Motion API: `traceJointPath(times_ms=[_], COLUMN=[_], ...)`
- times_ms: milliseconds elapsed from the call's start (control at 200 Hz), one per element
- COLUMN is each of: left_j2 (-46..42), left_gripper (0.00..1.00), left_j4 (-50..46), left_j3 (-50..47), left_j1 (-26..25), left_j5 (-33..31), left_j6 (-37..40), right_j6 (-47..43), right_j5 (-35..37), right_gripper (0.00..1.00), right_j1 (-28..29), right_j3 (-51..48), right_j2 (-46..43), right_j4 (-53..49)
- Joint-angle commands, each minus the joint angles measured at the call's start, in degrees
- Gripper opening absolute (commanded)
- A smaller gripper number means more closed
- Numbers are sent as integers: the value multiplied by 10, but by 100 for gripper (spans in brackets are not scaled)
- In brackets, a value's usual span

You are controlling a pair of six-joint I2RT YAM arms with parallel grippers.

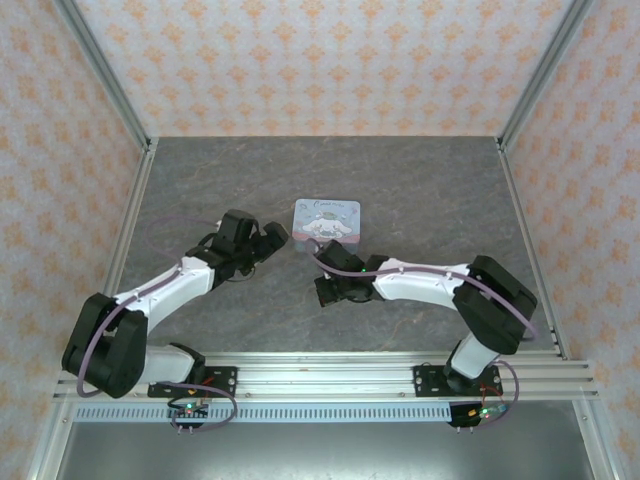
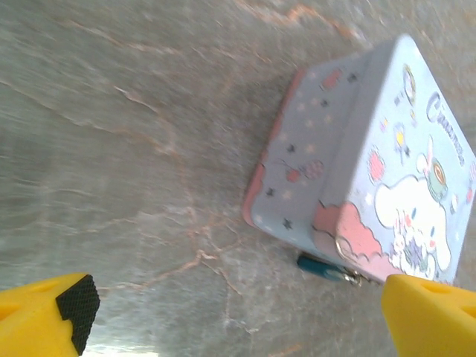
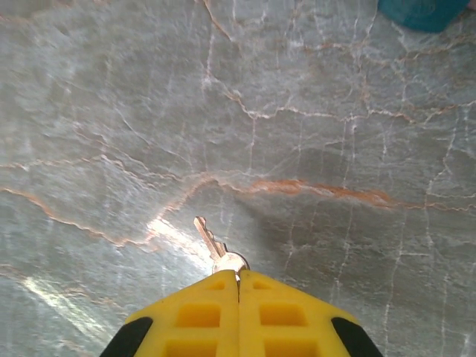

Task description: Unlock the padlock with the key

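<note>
The padlock (image 2: 324, 267) is tiny, with a dark teal body and a brassy end, and lies on the table against the lower edge of the pale blue cartoon tin (image 2: 372, 163). My left gripper (image 2: 238, 320) is open, its yellow fingers (image 2: 44, 316) wide apart and just short of the padlock with nothing between them. In the top view it (image 1: 275, 238) sits just left of the tin (image 1: 327, 220). My right gripper (image 3: 239, 277) is shut on the head of the small silvery key (image 3: 214, 244), whose blade points forward above the table. That gripper (image 1: 322, 290) is in front of the tin.
The grey marbled table (image 1: 420, 200) is walled by patterned panels, with metal rails at the sides and near edge. A dark teal shape (image 3: 422, 11) is cut off by the top edge of the right wrist view; I cannot tell what it is.
</note>
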Motion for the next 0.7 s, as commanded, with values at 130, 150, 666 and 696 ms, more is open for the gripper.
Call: traceJointPath(times_ms=[130,150,666,696], left_j2=[43,46,80,83], left_gripper=[97,97,81,79], left_j4=[70,72,172,180], left_j3=[5,5,-24,-25], left_j1=[-46,-48,-93,-95], left_j5=[26,25,62,64], left_j6=[-16,-18,-93,-97], right_j6=[34,34,96,100], right_j5=[-15,-15,-46,-51], right_gripper=[0,0,0,0], right_j1=[-5,-6,-48,-51], right_j3=[-23,-23,-52,-54], right_j2=[-33,-33,-68,-71], right_j4=[35,35,95,103])
